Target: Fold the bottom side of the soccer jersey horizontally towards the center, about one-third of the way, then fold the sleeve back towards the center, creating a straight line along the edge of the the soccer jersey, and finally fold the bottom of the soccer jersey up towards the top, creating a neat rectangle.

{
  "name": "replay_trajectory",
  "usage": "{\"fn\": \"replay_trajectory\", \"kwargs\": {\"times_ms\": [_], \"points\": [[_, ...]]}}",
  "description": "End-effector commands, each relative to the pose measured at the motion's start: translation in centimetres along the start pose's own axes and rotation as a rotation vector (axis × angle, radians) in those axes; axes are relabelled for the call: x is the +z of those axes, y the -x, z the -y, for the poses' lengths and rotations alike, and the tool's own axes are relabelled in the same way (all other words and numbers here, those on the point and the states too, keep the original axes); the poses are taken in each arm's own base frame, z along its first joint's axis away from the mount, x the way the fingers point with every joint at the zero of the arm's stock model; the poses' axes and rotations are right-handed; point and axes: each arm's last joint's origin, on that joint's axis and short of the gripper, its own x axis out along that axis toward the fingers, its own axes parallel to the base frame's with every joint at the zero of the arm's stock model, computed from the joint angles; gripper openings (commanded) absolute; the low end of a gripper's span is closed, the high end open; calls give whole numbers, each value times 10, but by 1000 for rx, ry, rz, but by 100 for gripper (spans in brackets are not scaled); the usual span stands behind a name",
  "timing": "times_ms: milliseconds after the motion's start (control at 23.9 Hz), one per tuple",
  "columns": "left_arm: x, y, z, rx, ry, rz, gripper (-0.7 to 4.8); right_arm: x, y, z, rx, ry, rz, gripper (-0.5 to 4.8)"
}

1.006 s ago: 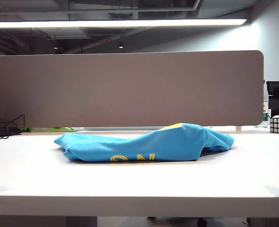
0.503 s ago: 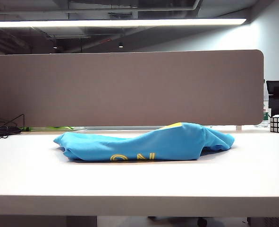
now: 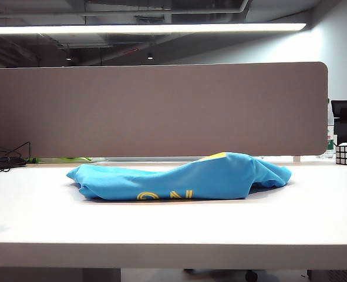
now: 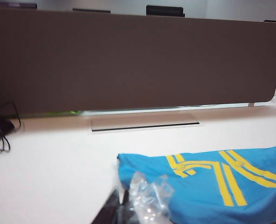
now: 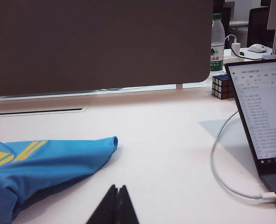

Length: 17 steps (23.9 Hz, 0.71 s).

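Soccer jersey (image 3: 185,176) unmoved; both grippers closed

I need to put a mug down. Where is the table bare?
Bare: the white table in front of the soccer jersey, and left of it up to the black cables. Crowded: the right end, with Rubik's cube, laptop and white cable.
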Motion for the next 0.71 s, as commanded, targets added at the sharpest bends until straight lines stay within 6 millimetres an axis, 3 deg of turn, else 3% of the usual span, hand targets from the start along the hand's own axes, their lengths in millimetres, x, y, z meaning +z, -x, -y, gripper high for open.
{"fn": "replay_trajectory", "kwargs": {"times_ms": [42,210,377,713], "points": [[5,0,0,2,-121,62,-6,0,0,0,0,2,20,-1],[2,-1,0,2,-142,88,-6,0,0,0,8,2,19,-1],[-16,-5,-3,31,-109,140,-6,0,0,0,8,2,18,-1],[-32,-6,-7,112,-79,86,-6,0,0,0,8,1,18,-1]]}}
